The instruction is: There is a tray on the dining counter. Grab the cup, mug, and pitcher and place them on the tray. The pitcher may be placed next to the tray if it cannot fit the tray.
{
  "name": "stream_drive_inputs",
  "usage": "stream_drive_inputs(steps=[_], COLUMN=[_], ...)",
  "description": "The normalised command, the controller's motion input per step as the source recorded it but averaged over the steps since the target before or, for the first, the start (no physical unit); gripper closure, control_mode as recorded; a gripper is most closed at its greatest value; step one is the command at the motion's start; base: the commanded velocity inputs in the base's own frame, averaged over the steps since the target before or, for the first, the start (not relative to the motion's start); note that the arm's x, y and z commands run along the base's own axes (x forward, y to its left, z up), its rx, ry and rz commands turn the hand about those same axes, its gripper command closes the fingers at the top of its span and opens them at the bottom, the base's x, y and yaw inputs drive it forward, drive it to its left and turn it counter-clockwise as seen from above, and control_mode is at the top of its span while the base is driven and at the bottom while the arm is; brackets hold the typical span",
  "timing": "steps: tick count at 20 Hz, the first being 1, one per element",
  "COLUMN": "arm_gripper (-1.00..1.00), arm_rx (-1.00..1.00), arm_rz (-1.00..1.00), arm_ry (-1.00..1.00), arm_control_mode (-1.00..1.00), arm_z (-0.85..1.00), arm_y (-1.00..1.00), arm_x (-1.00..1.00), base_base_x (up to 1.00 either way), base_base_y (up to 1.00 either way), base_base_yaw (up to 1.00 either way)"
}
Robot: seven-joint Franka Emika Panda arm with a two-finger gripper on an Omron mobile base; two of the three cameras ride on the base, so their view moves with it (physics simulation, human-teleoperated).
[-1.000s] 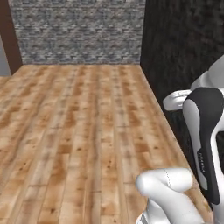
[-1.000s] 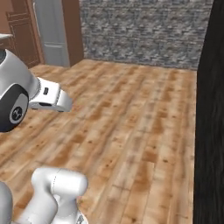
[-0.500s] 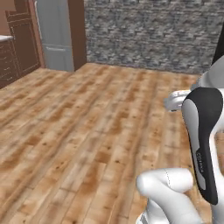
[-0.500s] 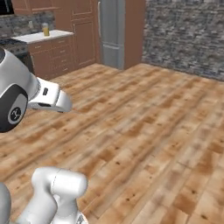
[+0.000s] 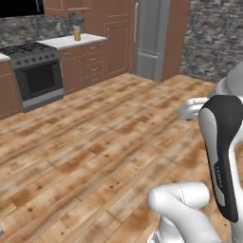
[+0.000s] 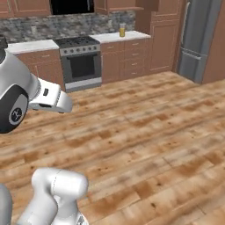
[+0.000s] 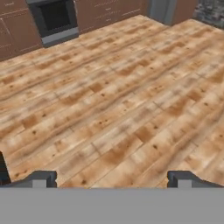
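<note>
Transit step, nothing collected yet. Your tool [image 7: 112,179] is spread fully wide and empty, pointed down at the bare wooden floor [image 7: 118,96]. The pitcher [image 6: 122,31], tall with orange juice, stands on the white bench [image 6: 121,37] right of the stove [image 6: 81,61], well apart from you. Next, judged: drive toward that bench, then line the open tool up around the pitcher.

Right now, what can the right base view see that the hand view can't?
The right base view takes in the stove burners and, on the kitchen counter beside them, a small glass of orange liquid, probably the pitcher. The hand view has the end effector, its two dark fingertips wide apart with nothing between them. Both share the dark oven door and the wooden floor.
</note>
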Motion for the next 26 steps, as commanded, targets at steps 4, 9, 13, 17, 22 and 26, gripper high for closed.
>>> stream_drive_inputs(steps=[4, 9, 13, 17, 22, 26], arm_gripper=[-1.00, -1.00, -1.00, -1.00, -1.00, -1.00], arm_rx=[0.00, 0.00, 0.00, 0.00, 0.00, 0.00], arm_rz=[0.00, 0.00, 0.00, 0.00, 0.00, 0.00], arm_ry=[0.00, 0.00, 0.00, 0.00, 0.00, 0.00], arm_control_mode=[1.00, 1.00, 1.00, 1.00, 1.00, 1.00], arm_z=[0.00, 0.00, 0.00, 0.00, 0.00, 0.00], arm_y=[0.00, 0.00, 0.00, 0.00, 0.00, 0.00], arm_x=[0.00, 0.00, 0.00, 0.00, 0.00, 0.00], base_base_x=[1.00, 0.90, 0.73, 0.75, 0.82, 0.89], base_base_y=[-0.04, -0.46, -0.60, -0.64, -0.69, -0.72], base_base_yaw=[0.61, 0.28, 0.15, 0.14, 0.15, 0.15])
